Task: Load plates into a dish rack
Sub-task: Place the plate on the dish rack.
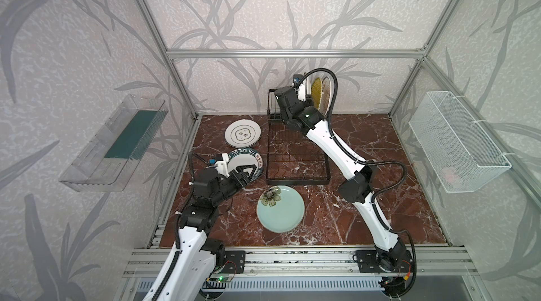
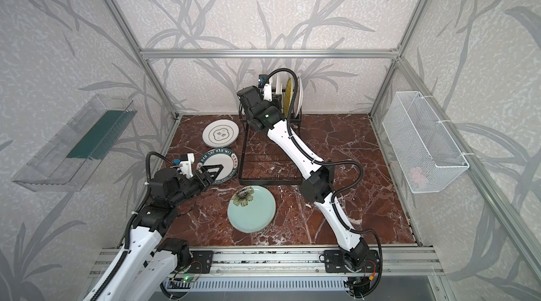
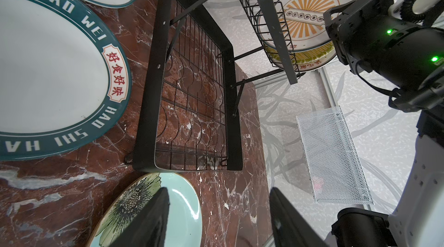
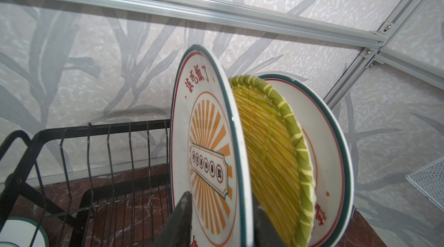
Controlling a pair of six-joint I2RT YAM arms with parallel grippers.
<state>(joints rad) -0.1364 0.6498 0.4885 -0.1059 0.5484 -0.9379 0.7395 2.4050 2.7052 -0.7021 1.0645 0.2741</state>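
Fingers of right gripper [image 4: 222, 201] cut off at view edge; sunburst plate [image 4: 206, 152] between them, not gripped. At 3 o'clock, pink object [image 1: 450, 174] in mesh basket [image 1: 456, 138]: unidentifiable.

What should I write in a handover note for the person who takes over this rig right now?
Left gripper: open, empty, over the lettered-rim plate.
Right gripper: open, jaws on either side of the rim of the near sunburst plate in the dish rack.
Done: three plates upright in the rack's slots: that one, the yellow striped plate, the second sunburst plate.
To do: the lettered-rim plate, the ringed-emblem plate and the mint flower plate lie flat on the marble table.
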